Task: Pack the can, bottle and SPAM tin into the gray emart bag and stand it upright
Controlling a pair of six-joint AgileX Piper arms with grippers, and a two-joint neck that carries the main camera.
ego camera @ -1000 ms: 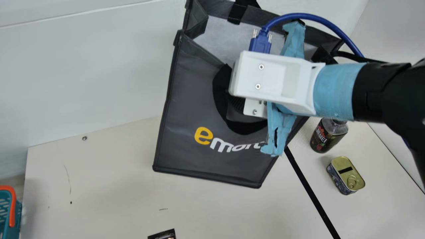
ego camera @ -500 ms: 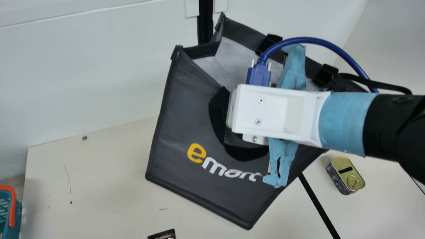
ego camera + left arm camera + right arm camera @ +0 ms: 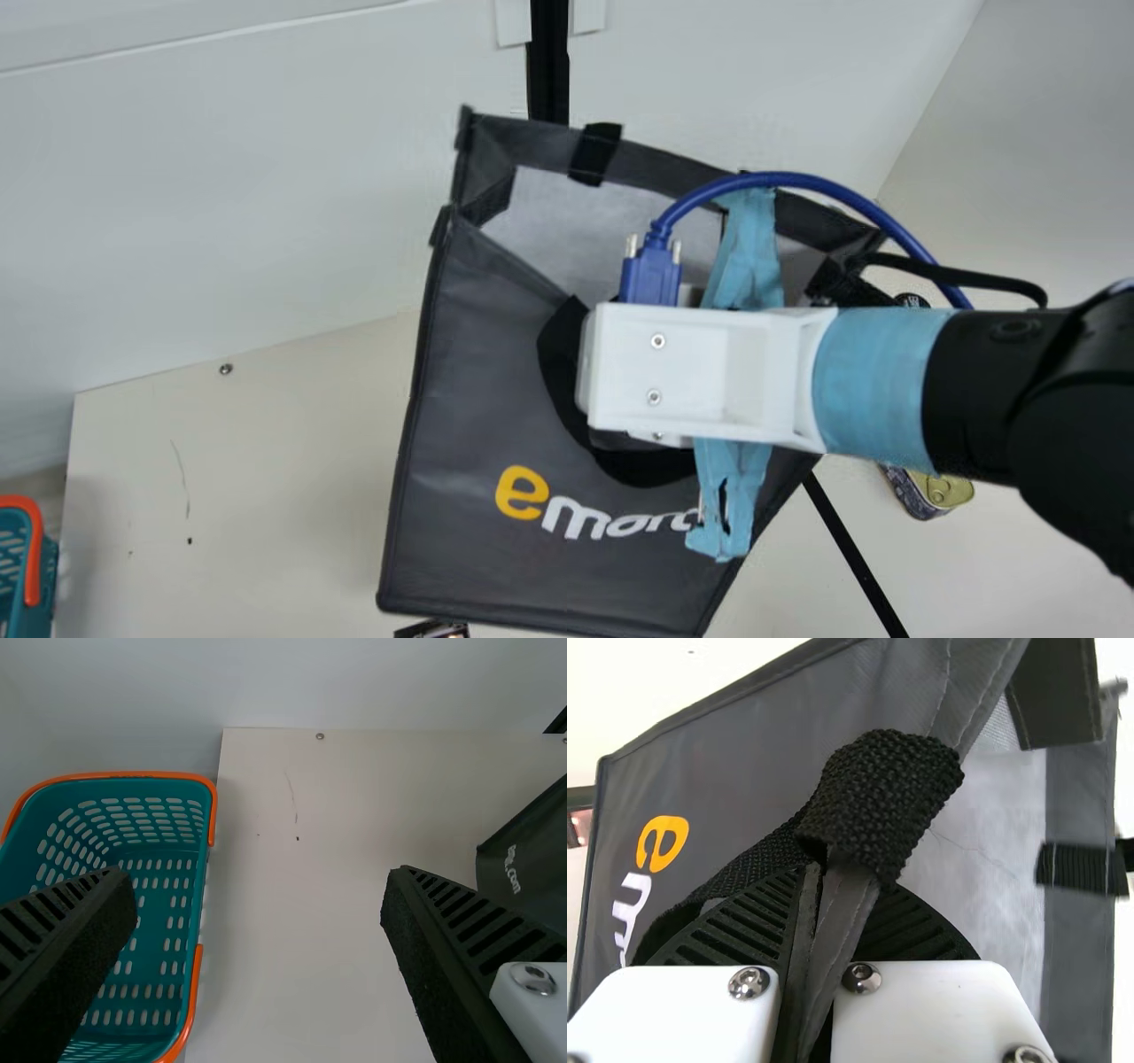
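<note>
Right fingers | gray emart bag | edge pinched between them

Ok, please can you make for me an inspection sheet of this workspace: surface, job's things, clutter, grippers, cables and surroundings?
Surface: cream table, few dark marks, black line across it
Job's things: gray bag, top open; tin on the table, partly behind the right arm
Clutter: teal basket with orange rim, at left; dark printed item by the bag, identity unclear
Left gripper: open, nothing held
Right gripper: shut on the bag's rim
Cables: blue cable loops above the bag; black cable near it
Surroundings: white wall, black post
</note>
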